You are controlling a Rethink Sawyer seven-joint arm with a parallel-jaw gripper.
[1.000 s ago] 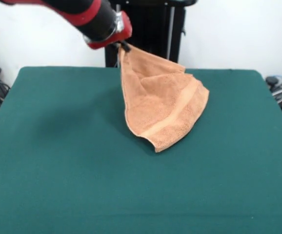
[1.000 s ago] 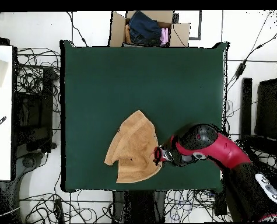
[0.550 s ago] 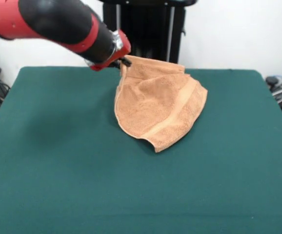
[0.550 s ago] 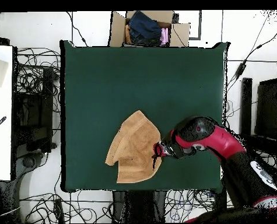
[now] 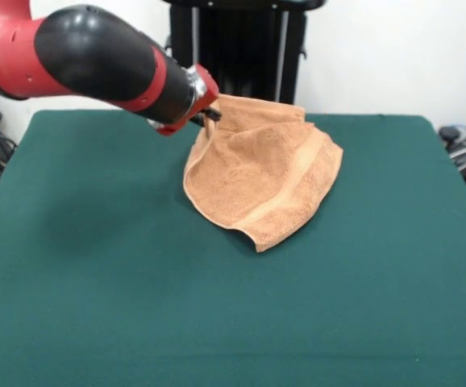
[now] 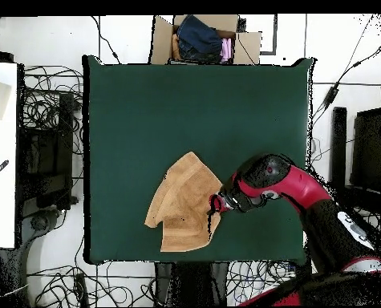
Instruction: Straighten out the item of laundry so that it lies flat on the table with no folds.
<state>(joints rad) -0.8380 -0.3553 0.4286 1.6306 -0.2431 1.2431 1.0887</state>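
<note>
The orange-tan towel (image 5: 261, 173) lies crumpled and folded on the far half of the green table (image 5: 96, 306), with one woven band running diagonally across it. My gripper (image 5: 209, 114) is shut on the towel's left upper corner and holds it a little above the tabletop. From above, the towel (image 6: 181, 204) sits near the table's (image 6: 145, 112) edge on the robot's side, with the gripper (image 6: 216, 204) at its right edge. No label shows.
A cardboard box (image 6: 205, 38) with clothes sits beyond the table's far edge in the overhead view. Cables and equipment lie on the floor around the table. The red arm (image 5: 96, 56) reaches in low from the upper left.
The gripper has come down with the towel's corner, and the hanging cloth has sagged and spread wider on the table. The arm has swung lower over the table.
</note>
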